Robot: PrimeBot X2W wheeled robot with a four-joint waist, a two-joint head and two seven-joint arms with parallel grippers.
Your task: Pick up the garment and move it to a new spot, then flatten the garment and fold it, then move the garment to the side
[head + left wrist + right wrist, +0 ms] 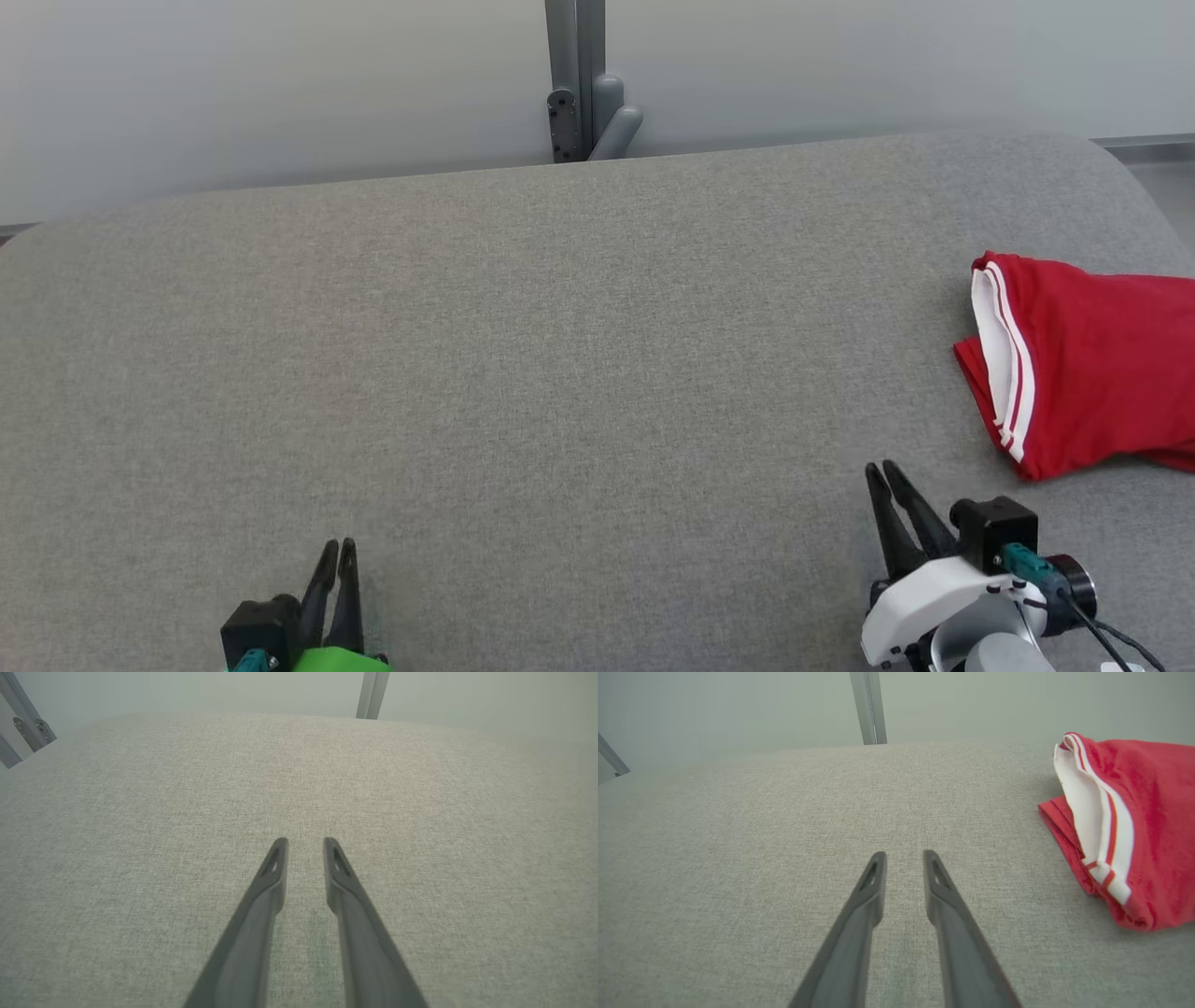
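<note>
a grey fabric-covered worktop (560, 373) is seen across most of the frame. the red garment (1092, 373), with a white striped band, is found at the right edge, doubled over on itself and cut off by the border. the right hand (880, 467) is seen at the lower right, near the garment but apart from it, and the left hand (340, 543) at the lower left, well apart. both are slightly spread, with nothing pinched. this lie is judged to fit either a garment waiting to be lifted or one folded and set aside, so no move is settled. if cloth is gripped, all layers are best pinched together.
</note>
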